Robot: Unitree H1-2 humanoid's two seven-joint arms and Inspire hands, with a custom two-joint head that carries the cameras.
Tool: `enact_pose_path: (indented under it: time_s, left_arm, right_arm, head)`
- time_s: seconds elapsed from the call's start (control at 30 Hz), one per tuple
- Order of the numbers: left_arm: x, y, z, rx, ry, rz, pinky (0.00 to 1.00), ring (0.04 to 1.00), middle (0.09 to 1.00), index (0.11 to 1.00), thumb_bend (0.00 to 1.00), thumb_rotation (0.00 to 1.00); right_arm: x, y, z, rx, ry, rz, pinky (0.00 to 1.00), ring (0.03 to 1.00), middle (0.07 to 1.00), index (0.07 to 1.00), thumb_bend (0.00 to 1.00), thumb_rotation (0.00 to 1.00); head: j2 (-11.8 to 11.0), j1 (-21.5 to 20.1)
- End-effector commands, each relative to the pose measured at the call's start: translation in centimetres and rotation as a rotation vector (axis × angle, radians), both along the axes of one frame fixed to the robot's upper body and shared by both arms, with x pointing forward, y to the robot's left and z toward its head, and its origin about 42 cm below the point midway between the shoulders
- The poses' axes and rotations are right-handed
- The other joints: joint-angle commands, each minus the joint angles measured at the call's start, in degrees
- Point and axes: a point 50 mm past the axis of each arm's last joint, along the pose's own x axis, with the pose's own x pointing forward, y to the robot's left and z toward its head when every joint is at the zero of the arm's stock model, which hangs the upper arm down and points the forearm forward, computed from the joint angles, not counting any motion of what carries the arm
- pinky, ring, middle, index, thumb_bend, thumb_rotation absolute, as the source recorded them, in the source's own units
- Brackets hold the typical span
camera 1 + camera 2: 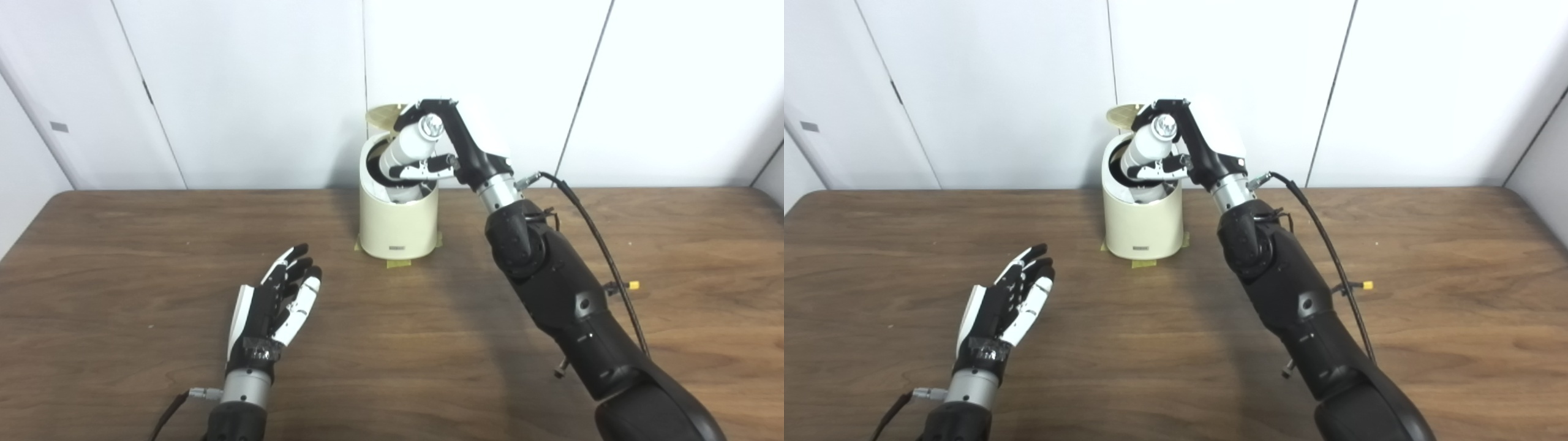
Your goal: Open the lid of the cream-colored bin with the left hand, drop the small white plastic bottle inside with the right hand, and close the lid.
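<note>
A: Where is the small white plastic bottle [407, 149] located?

B: It is held tilted over the mouth of the cream-colored bin [398, 223], its lower end inside the opening and its capped end raised toward the right. It is clasped by the right hand [447, 150], whose fingers [422, 166] are curled around the bottle body from the right side.

A: What is the state of the lid [384, 116]?

B: The lid is seen raised at the back of the bin, standing behind the opening. The dark interior rim of the bin is exposed.

A: How is the bin positioned?

B: It is placed upright toward the far edge of the wooden table [122, 275], with strips of yellow tape [398, 263] visible at its base.

A: What is reported for the left hand [275, 300]?

B: It is held low over the table, well apart from the bin, nearer the left front. Its fingers [293, 263] are extended and only slightly spread, and nothing is held in it. It does not touch the table.
</note>
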Motion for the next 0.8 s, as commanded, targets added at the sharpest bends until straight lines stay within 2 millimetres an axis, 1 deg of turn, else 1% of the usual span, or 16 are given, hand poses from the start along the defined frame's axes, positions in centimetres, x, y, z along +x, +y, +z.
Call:
enact_pose_path:
  time_s: [0.0, 0.13, 0.2, 0.33, 0.37, 0.43, 0.47, 0.5, 0.53, 0.57, 0.6, 0.63, 0.67, 0.7, 0.73, 0.77]
  left_arm:
    - [0.54, -0.47, 1.84, -0.003, -0.09, -0.001, 0.87, 0.883, 0.853, 0.91, 0.44, 0.67]
    - [0.56, -0.47, 1.87, -0.01, -0.09, 0.0, 0.87, 0.885, 0.853, 0.911, 0.43, 0.67]
    - [0.52, -0.5, 1.9, -0.01, -0.089, 0.001, 0.87, 0.887, 0.855, 0.912, 0.44, 0.67]
    - [0.51, -0.55, 2.01, -0.005, -0.091, 0.003, 0.87, 0.888, 0.856, 0.913, 0.43, 0.68]
    - [0.48, -0.58, 2.07, -0.003, -0.091, 0.004, 0.87, 0.883, 0.853, 0.912, 0.43, 0.68]
    - [0.45, -0.62, 2.13, -0.003, -0.091, 0.003, 0.84, 0.878, 0.852, 0.913, 0.43, 0.67]
    - [0.45, -0.63, 2.14, -0.007, -0.092, 0.002, 0.84, 0.879, 0.854, 0.914, 0.43, 0.67]
    - [0.46, -0.64, 2.14, -0.009, -0.092, 0.002, 0.85, 0.879, 0.853, 0.914, 0.43, 0.67]
    - [0.46, -0.65, 2.15, -0.008, -0.093, 0.001, 0.85, 0.879, 0.853, 0.914, 0.43, 0.67]
    - [0.47, -0.64, 2.15, -0.007, -0.094, 0.001, 0.86, 0.881, 0.853, 0.915, 0.43, 0.67]
    - [0.47, -0.64, 2.15, -0.006, -0.094, 0.0, 0.87, 0.88, 0.853, 0.915, 0.43, 0.67]
    - [0.48, -0.65, 2.16, -0.003, -0.094, 0.0, 0.87, 0.88, 0.853, 0.915, 0.43, 0.67]
    - [0.48, -0.66, 2.16, -0.002, -0.093, -0.001, 0.87, 0.878, 0.851, 0.915, 0.42, 0.67]
    - [0.49, -0.65, 2.16, -0.001, -0.093, -0.001, 0.87, 0.877, 0.85, 0.915, 0.42, 0.67]
    - [0.49, -0.64, 2.16, -0.001, -0.093, -0.002, 0.87, 0.877, 0.849, 0.914, 0.42, 0.67]
    - [0.48, -0.63, 2.14, -0.002, -0.093, -0.002, 0.87, 0.88, 0.85, 0.915, 0.42, 0.67]
  right_arm:
    - [0.54, 0.66, 3.58, 0.003, -0.124, 0.035, 0.36, 0.423, 0.486, 0.508, 0.5, 0.0]
    - [0.49, 0.73, 3.43, -0.011, -0.128, 0.028, 0.36, 0.421, 0.483, 0.511, 0.5, 0.0]
    - [0.48, 0.71, 3.4, -0.029, -0.136, 0.017, 0.36, 0.443, 0.477, 0.511, 0.5, 0.0]
    - [0.39, 0.84, 3.39, -0.08, -0.126, -0.019, 0.37, 0.479, 0.52, 0.497, 0.5, 0.0]
    - [0.36, 0.88, 3.41, -0.085, -0.125, -0.021, 0.44, 0.472, 0.518, 0.488, 0.51, 0.0]
    - [0.32, 0.95, 3.43, -0.089, -0.122, -0.023, 0.48, 0.472, 0.518, 0.483, 0.52, 0.0]
    - [0.31, 0.99, 3.43, -0.093, -0.117, -0.023, 0.53, 0.582, 0.534, 0.48, 0.52, 0.0]
    - [0.31, 1.01, 3.43, -0.096, -0.113, -0.024, 0.56, 0.63, 0.542, 0.479, 0.52, 0.0]
    - [0.32, 1.03, 3.41, -0.104, -0.108, -0.025, 0.58, 0.654, 0.546, 0.478, 0.52, 0.0]
    - [0.32, 1.04, 3.39, -0.11, -0.101, -0.027, 0.63, 0.702, 0.644, 0.488, 0.52, 0.07]
    - [0.32, 1.05, 3.37, -0.114, -0.097, -0.029, 0.66, 0.727, 0.687, 0.492, 0.52, 0.1]
    - [0.3, 1.08, 3.34, -0.118, -0.085, -0.031, 0.67, 0.74, 0.709, 0.493, 0.52, 0.11]
    - [0.28, 1.1, 3.31, -0.12, -0.078, -0.031, 0.71, 0.776, 0.761, 0.495, 0.52, 0.12]
    - [0.26, 1.13, 3.29, -0.121, -0.074, -0.03, 0.72, 0.792, 0.785, 0.59, 0.68, 0.06]
    - [0.25, 1.15, 3.26, -0.122, -0.073, -0.031, 0.73, 0.8, 0.797, 0.638, 0.77, 0.03]
    - [0.24, 1.17, 3.25, -0.124, -0.075, -0.034, 0.74, 0.812, 0.818, 0.685, 0.83, 0.01]
  head:
    - [0.0, 0.1]
    - [0.0, 0.1]
    - [0.2, 0.1]
    - [0.2, 0.1]
    - [0.4, 0.1]
    - [0.4, 0.1]
    - [0.4, 0.1]
    - [0.4, 0.1]
    - [0.4, 0.0]
    - [0.4, 0.0]
    - [0.4, 0.0]
    - [0.4, 0.0]
    - [0.4, 0.0]
    - [0.4, 0.0]
    - [0.4, -0.1]
    - [0.4, -0.1]
